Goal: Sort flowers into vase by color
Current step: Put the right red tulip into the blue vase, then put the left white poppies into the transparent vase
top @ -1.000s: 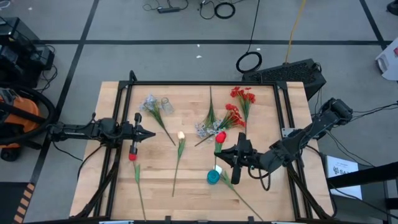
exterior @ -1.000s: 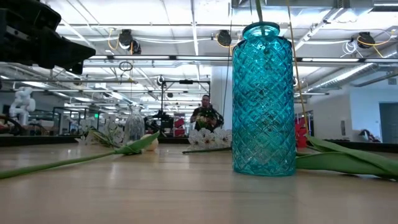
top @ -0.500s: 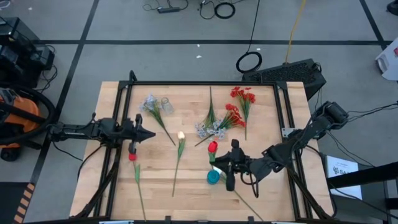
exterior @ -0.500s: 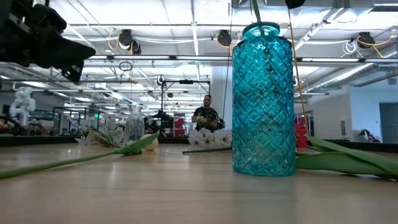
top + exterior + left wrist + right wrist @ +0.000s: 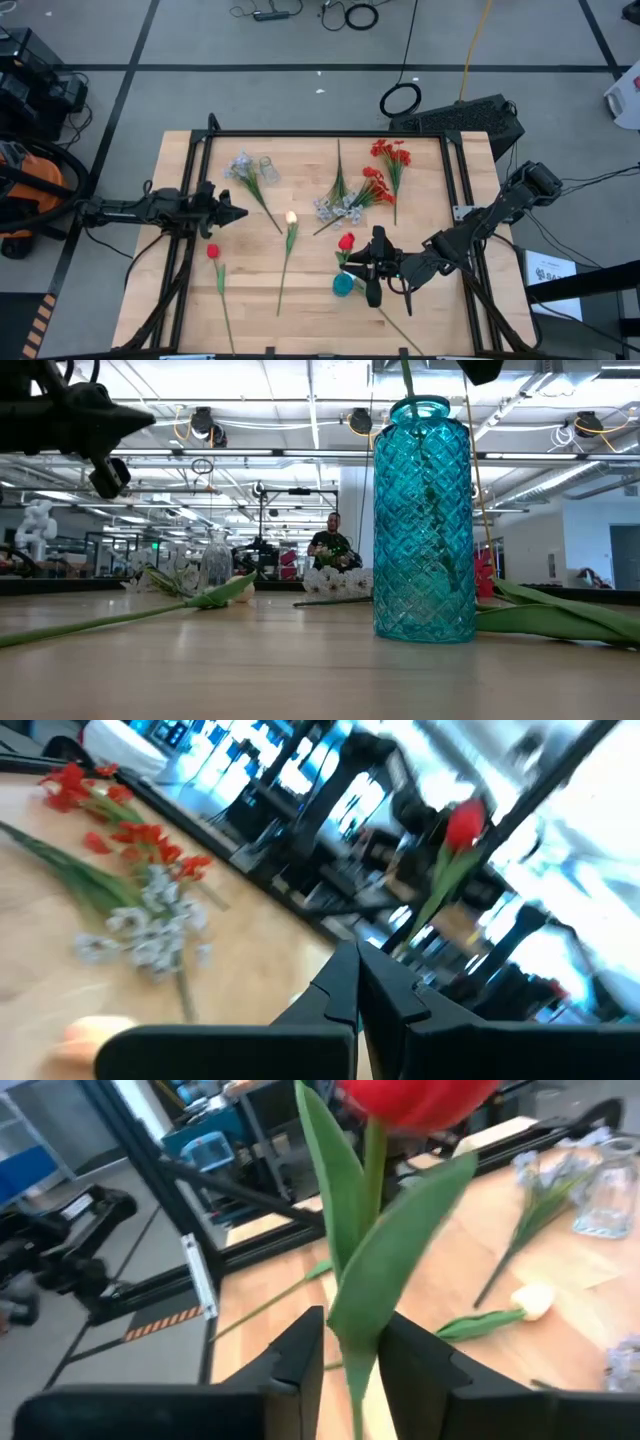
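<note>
Right jaws point(image 5: 350, 1345) open around a red tulip point(image 5: 346, 242) stem over the teal vase point(image 5: 343, 284); left jaws point(image 5: 358, 982) pressed together.

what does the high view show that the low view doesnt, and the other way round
Only the high view shows a red flower lying below the shut, empty left pincer, and the right pincer opening around a red tulip. Only the low view shows a person far behind the table. Both show the teal vase and the white rosebud.
</note>
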